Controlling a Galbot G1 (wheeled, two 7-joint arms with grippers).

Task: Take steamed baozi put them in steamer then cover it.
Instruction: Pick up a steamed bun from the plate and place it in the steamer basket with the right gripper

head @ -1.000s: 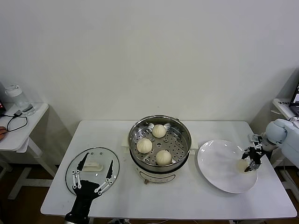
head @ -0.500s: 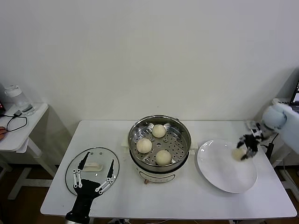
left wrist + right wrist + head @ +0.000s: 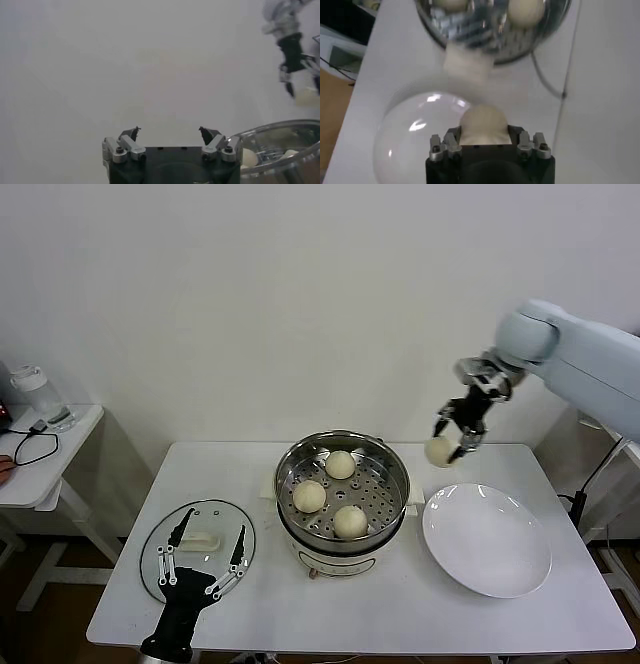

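Right gripper (image 3: 452, 441): raised above the table, fingers clamped on the fourth baozi (image 3: 440, 451).
Steamer (image 3: 391, 467): lies toward the robot's left of this gripper and lower; three baozi (image 3: 350, 521) inside, free room on its perforated floor.
White plate (image 3: 487, 540): below the gripper, bare.
Left gripper (image 3: 198, 563): fingers apart, waiting over the cover (image 3: 200, 509).
Nearer arm: the right one, I judge.
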